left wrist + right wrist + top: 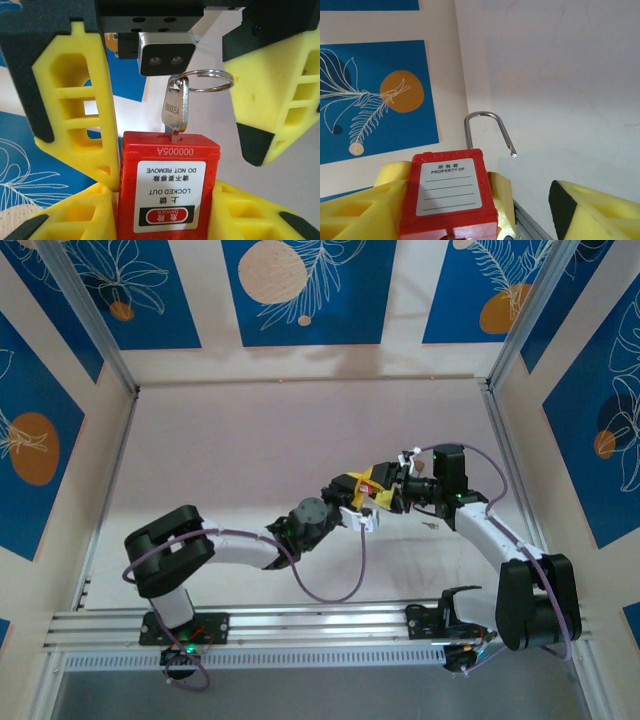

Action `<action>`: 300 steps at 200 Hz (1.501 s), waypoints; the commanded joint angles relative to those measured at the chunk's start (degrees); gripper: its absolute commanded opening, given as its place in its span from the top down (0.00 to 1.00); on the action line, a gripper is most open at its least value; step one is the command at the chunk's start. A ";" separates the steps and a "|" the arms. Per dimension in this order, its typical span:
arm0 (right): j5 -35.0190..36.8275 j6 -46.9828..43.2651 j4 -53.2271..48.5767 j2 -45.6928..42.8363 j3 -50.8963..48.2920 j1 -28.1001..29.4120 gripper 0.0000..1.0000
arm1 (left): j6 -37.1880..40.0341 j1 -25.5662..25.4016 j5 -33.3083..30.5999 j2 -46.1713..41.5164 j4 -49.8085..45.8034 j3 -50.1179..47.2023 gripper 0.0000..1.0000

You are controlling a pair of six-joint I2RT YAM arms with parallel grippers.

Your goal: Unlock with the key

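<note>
Noted: your left gripper (167, 202) is clenched on the padlock (170, 175) to brace it, the key (176, 107) sits in its keyhole, the shackle (487, 127) end stands free, and your right gripper (180, 150) is released, jaws apart either side of the key.

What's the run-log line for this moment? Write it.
left gripper: shut on padlock | right gripper: open around key | key: in padlock | shackle: open
</note>
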 commanded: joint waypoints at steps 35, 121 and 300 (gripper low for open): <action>-2.08 -6.68 -9.15 -4.70 8.60 -7.57 0.23 | -7.58 5.99 -0.16 -6.80 -12.89 -2.18 0.73; -3.54 -7.53 -9.45 -4.90 6.22 -11.02 0.23 | -19.29 17.40 13.67 -9.98 -47.19 3.69 0.73; -3.12 -6.67 -6.59 -3.57 1.88 -4.96 0.24 | -18.09 29.77 22.39 4.11 -61.51 13.51 0.76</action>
